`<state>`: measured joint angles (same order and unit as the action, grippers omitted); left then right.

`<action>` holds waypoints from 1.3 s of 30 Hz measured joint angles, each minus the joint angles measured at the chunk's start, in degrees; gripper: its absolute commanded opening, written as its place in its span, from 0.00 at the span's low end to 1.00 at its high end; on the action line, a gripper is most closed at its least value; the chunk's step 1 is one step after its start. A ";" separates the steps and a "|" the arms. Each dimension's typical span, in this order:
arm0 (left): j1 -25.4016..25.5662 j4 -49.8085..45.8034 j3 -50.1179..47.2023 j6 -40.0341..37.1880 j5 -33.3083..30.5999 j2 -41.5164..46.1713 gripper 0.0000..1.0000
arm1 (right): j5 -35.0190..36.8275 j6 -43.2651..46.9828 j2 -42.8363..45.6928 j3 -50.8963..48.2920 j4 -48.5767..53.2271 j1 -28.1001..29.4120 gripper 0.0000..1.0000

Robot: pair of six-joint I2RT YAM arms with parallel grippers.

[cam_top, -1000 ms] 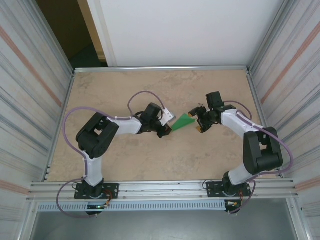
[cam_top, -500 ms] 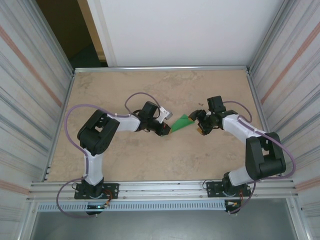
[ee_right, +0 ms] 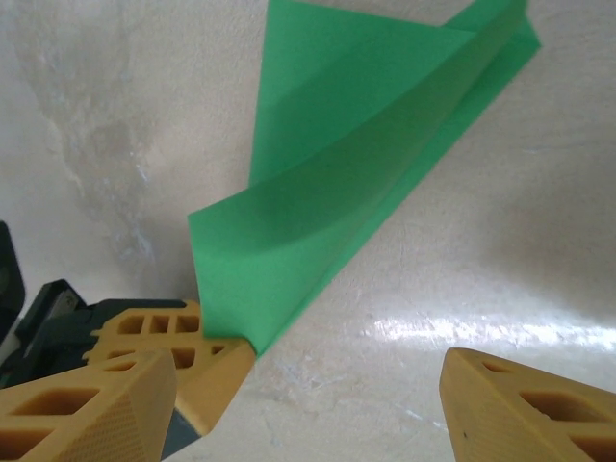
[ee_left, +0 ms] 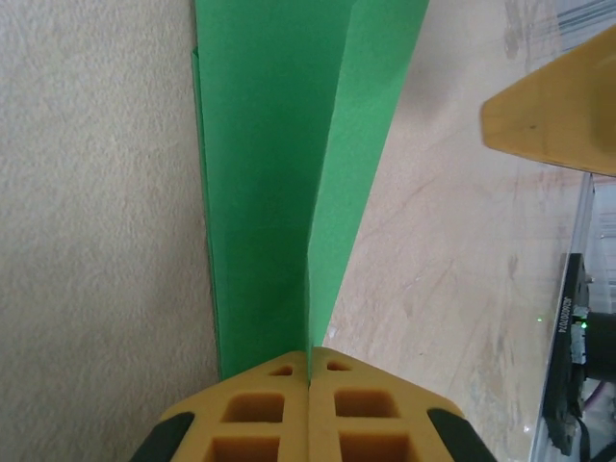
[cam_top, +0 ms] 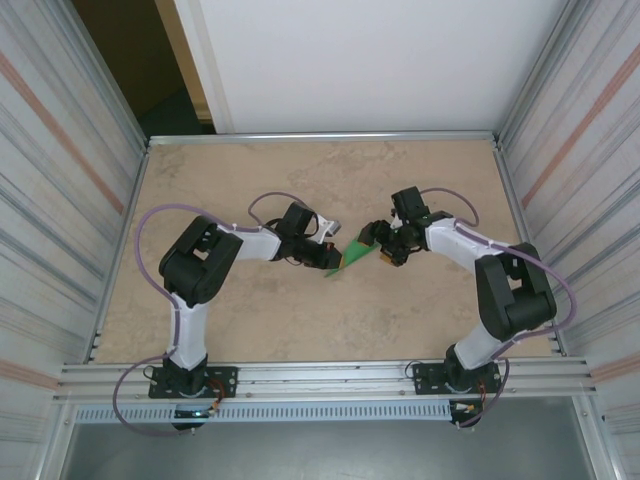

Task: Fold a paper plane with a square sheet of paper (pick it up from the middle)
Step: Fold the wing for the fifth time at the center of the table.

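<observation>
The green sheet of paper is folded into a narrow layered wedge with a lengthwise crease and lies low over the middle of the table. My left gripper is shut on its near-left end. In the left wrist view the crease runs straight out from the closed left gripper. My right gripper is open at the paper's right end. In the right wrist view the paper curls up ahead of the right gripper, whose fingers stand wide apart with nothing between them.
The beige table is fenced by metal rails and ribbed walls on both sides. The right gripper's fingertip shows at the upper right of the left wrist view. The left gripper's yellow tips show beside the right gripper's left finger.
My right gripper has swung left and now sits against the paper's right end. The left gripper has barely moved, and the paper has shifted slightly down and left.
</observation>
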<state>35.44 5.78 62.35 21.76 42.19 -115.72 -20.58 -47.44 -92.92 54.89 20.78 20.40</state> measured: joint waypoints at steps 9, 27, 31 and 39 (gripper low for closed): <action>-0.26 -0.02 0.55 2.99 0.22 -0.94 0.03 | 0.94 2.99 -7.10 4.26 3.04 1.36 0.65; -0.52 0.22 0.68 5.18 1.38 -1.38 0.13 | 5.62 3.13 -14.23 12.68 12.44 3.26 0.66; -0.52 -0.04 0.90 5.11 1.55 -1.38 0.14 | 6.62 2.93 -15.47 14.47 14.43 3.78 0.67; -0.57 -1.64 1.90 4.79 1.57 -1.95 0.10 | 7.23 2.84 -16.31 15.56 15.76 4.00 0.68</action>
<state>34.87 4.14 64.25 26.55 43.77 -117.67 -13.34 -44.60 -109.23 70.46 36.53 24.40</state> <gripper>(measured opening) 0.117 0.675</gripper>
